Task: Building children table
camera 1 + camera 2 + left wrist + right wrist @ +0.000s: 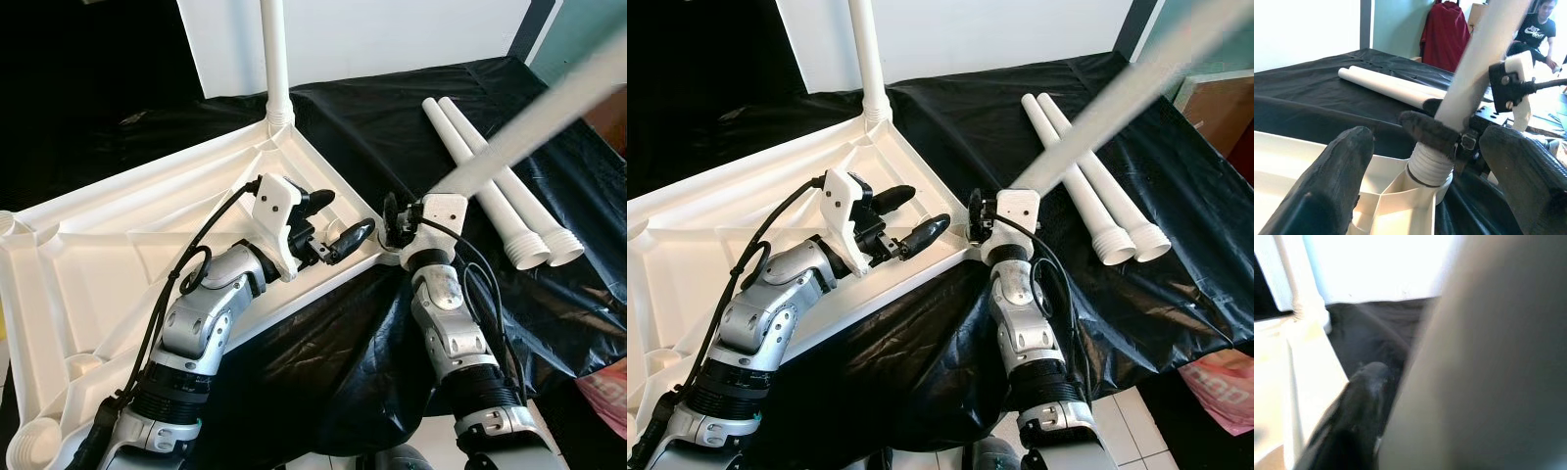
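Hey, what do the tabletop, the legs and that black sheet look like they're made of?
Tabletop: looks like moulded white plastic, matte, with ribbing on its upturned underside.
Legs, such as the loose pair: probably the same white plastic, smooth tubes with threaded ends.
Black sheet: seems thin plastic film, glossy and wrinkled, with highlights on its folds.

The near corner socket (pixel 1430 171) of the inverted white tabletop (pixel 118 245) is occupied: a table leg (pixel 529 127) stands tilted in it, held by the closed right gripper (pixel 392 223). The left gripper (pixel 338 220), fingers apart, hovers just beside that corner, above the tabletop's ribbed underside. An upright leg (pixel 275 59) blocks the far corner. Two loose legs (pixel 490 181) lie side by side on the black cloth (pixel 372 127) to the right, under the tilted leg. Bare cloth lies between the tabletop edge and the loose legs.
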`<state>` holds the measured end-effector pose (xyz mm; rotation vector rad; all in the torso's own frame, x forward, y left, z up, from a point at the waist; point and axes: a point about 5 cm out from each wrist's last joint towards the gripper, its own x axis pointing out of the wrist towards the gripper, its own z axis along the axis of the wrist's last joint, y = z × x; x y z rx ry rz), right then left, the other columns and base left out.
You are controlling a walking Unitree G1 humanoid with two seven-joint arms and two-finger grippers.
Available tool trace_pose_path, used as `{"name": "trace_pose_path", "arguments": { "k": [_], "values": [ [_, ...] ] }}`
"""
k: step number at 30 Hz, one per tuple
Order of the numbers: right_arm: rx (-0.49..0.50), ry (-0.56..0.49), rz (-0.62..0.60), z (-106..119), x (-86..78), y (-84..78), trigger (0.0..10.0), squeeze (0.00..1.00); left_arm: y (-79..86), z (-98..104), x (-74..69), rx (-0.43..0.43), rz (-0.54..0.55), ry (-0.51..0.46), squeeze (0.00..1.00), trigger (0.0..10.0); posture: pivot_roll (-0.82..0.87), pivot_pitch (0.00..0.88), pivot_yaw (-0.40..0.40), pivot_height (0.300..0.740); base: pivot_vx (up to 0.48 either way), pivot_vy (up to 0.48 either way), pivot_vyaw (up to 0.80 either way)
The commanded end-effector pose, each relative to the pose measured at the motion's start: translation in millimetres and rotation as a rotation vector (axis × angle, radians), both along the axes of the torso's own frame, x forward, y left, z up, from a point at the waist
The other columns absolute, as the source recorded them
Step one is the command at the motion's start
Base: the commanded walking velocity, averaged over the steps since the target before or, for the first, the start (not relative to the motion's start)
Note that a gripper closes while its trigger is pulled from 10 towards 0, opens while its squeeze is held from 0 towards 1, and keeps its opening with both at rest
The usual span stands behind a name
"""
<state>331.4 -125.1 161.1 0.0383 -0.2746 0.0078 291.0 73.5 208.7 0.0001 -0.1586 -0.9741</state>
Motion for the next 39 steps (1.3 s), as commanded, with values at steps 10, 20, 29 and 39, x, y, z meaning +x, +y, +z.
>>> {"name": "trace_pose_path", "arguments": {
  "k": [10, 20, 29, 39],
  "values": [
    [-0.024, 0.013, 0.042, -1.5, 3.3, -16.4, 0.0, 0.0, 0.4, 1.0, 0.8, -0.002, 0.0, -0.004, 0.0, 10.0, -0.03, 0.135, -0.011, 0.74, 0.0, 0.0, 0.0],
    [-0.248, 0.006, 0.178, -10.3, -1.5, -15.4, 10.0, 0.0, 4.0, 1.9, 2.6, 0.01, 0.008, -0.008, 0.0, 10.0, -0.02, 0.137, -0.007, 0.74, 0.0, 0.0, 0.0],
    [-0.313, 0.013, 0.315, -19.8, -5.5, -13.6, 10.0, 0.0, 3.8, 2.6, 2.4, 0.012, 0.0, -0.007, 0.0, 10.0, -0.03, 0.138, 0.009, 0.74, 0.0, 0.0, 0.0],
    [-0.111, 0.118, 0.373, -36.8, -3.0, -22.5, 10.0, 0.0, 5.0, 3.5, 1.6, 0.018, -0.005, -0.006, 0.0, 10.0, -0.01, 0.141, 0.015, 0.74, 0.0, 0.0, 0.0]
  ]
}}
